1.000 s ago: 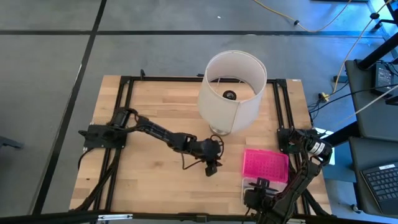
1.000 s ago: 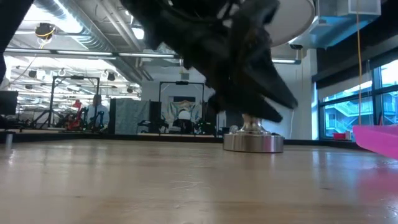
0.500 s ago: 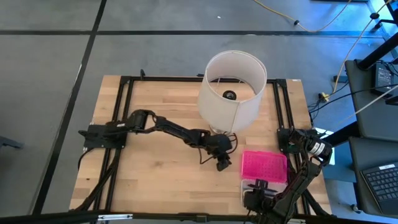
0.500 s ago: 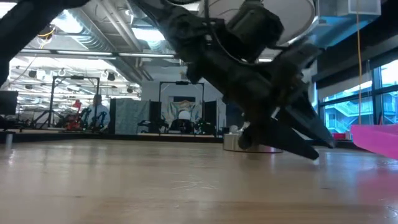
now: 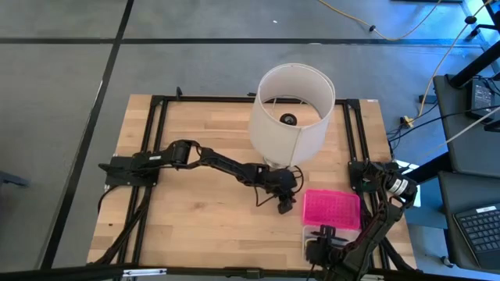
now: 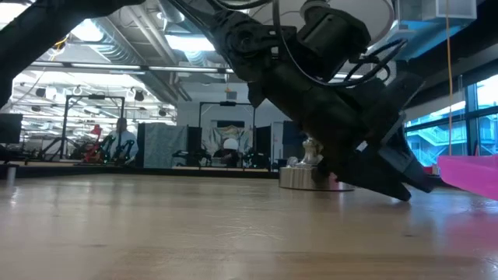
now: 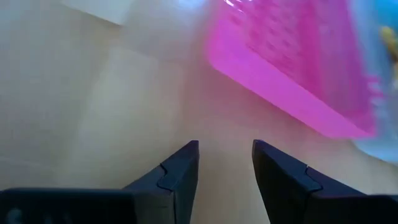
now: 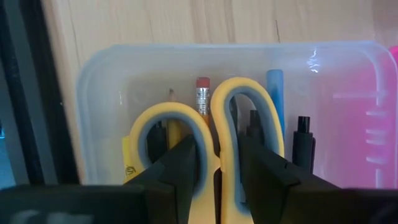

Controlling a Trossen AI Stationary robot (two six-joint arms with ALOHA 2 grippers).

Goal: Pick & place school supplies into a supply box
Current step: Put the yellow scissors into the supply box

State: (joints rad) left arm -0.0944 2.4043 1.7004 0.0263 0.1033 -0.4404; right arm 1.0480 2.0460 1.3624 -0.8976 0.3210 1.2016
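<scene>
Inside the clear plastic box [image 8: 211,112], the right gripper [image 8: 216,163] pinches the light, stiff yellow-handled scissors [image 8: 208,134] between the loops; the left gripper [image 7: 224,163] gapes empty beside the bright pink dotted lid [image 7: 292,59].

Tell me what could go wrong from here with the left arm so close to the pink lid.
The left tool, open and empty, points at the pink lid and could shove it. The lamp stands right behind that arm, so a swing might knock it. The right tool sits over the scissors, possibly disturbing them.

A wooden table [image 5: 195,203] carries a white lamp [image 5: 291,113] (on a round metal base [image 6: 315,177]) and the supply box [image 5: 332,209] near its right front corner.
</scene>
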